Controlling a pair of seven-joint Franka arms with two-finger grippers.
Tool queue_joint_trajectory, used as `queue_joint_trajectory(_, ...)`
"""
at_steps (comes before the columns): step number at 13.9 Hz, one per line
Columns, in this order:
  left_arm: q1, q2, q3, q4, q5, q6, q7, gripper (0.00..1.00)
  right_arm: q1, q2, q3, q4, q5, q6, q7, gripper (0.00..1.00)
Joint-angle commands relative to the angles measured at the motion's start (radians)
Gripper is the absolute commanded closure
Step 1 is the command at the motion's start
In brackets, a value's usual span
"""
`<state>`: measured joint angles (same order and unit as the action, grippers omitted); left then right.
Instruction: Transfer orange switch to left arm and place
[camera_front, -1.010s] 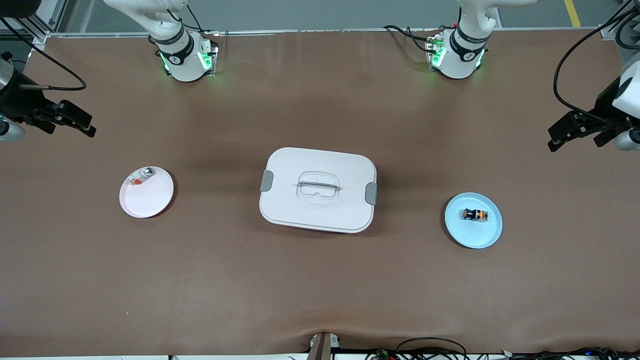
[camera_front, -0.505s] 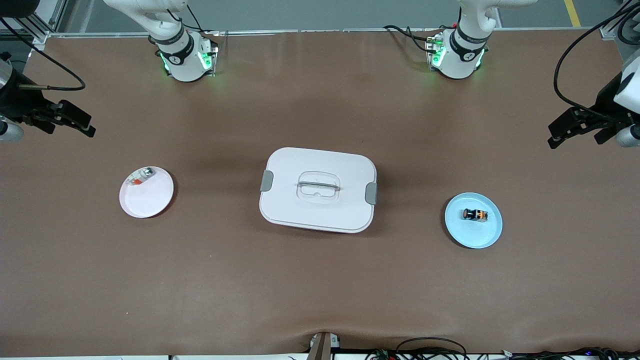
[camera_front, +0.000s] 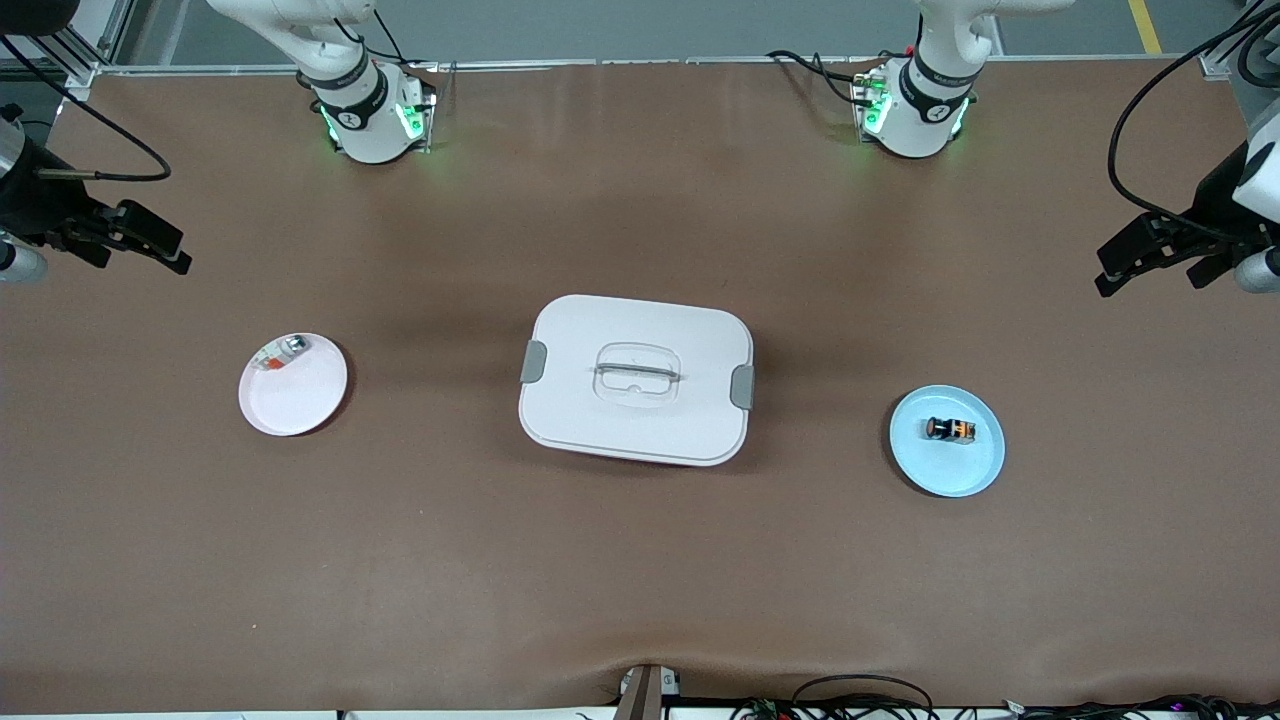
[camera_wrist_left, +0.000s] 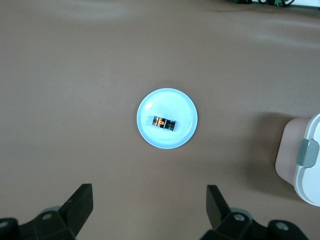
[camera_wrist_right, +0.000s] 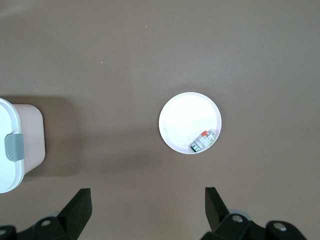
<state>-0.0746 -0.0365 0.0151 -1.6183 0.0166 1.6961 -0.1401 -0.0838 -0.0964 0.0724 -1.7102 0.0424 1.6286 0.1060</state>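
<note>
A battery, tiny and black with orange marks, lies on a blue plate (camera_front: 975, 470) (camera_wrist_left: 180, 106) toward the left arm's end of the table. The white box (camera_front: 600, 320) (camera_wrist_left: 310, 170) (camera_wrist_right: 10, 135) with grey latches stands closed in the middle. My left gripper (camera_front: 1103, 276) (camera_wrist_left: 148, 192) hangs open and empty over bare table at its own end, apart from the blue plate. My right gripper (camera_front: 184, 253) (camera_wrist_right: 146, 194) hangs open and empty over the other end of the table.
A pink plate (camera_front: 295, 400) (camera_wrist_right: 185, 117) toward the right arm's end holds the orange switch, a clear-silver item with a red mark (camera_front: 280, 353) (camera_wrist_right: 203, 140). Both arm bases (camera_front: 370, 115) stand along the edge farthest from the front camera. Cables (camera_front: 860, 695) lie at the nearest edge.
The left gripper has shifted a little toward the arm bases' edge of the table. The right gripper, box, plates and switch have not moved.
</note>
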Motion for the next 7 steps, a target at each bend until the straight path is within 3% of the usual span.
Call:
queue_joint_trajectory(1,-0.004,0.009,0.009,0.026,-0.018,-0.032,0.086,0.0,-0.005,-0.023,0.001,-0.017,0.019,0.008,-0.002,0.0)
queue_joint_trajectory(7,-0.004,0.012,0.011,0.024,-0.018,-0.033,0.103,0.0,-0.004,-0.02,0.003,0.007,0.017,0.001,-0.002,0.0)
